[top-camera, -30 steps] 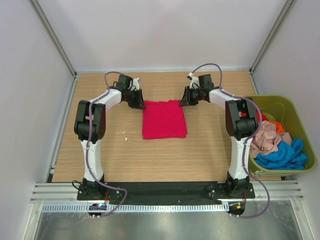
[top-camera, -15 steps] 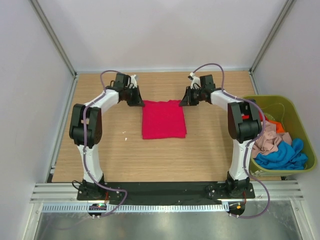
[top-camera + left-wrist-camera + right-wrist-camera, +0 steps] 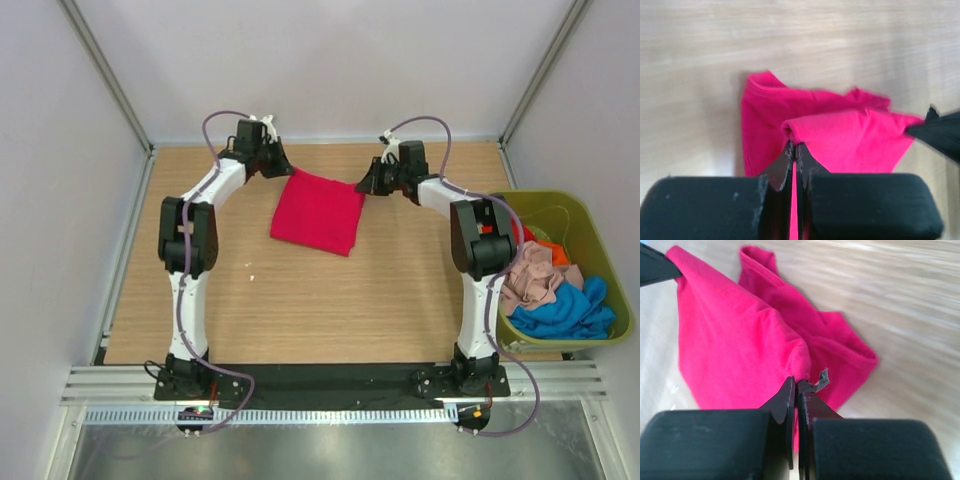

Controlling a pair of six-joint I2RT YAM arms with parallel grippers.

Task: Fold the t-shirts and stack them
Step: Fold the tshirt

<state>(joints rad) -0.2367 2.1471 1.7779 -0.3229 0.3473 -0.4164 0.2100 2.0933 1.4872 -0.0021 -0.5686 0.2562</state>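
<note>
The crimson-red t-shirt (image 3: pixel 318 211) is folded small and hangs tilted over the far middle of the table, its lower edge trailing toward the near side. My left gripper (image 3: pixel 283 171) is shut on its far left corner (image 3: pixel 795 131). My right gripper (image 3: pixel 364 187) is shut on its far right corner (image 3: pixel 801 365). In the left wrist view the cloth (image 3: pixel 840 135) stretches right to the other gripper's black tip (image 3: pixel 940 131). The other t-shirts, orange-red (image 3: pixel 553 251), beige-pink (image 3: pixel 533 276) and bright blue (image 3: pixel 565 310), lie heaped in the tub.
The olive-green tub (image 3: pixel 590 225) stands at the table's right edge beside the right arm. White walls and metal posts close in the wooden table (image 3: pixel 300 310) on three sides. A small white speck (image 3: pixel 251 277) lies on the wood left of centre.
Both grippers have closed on the red shirt's far corners and lifted them back toward the far wall. The shirt, flat before, now hangs tilted and skewed to the left.
</note>
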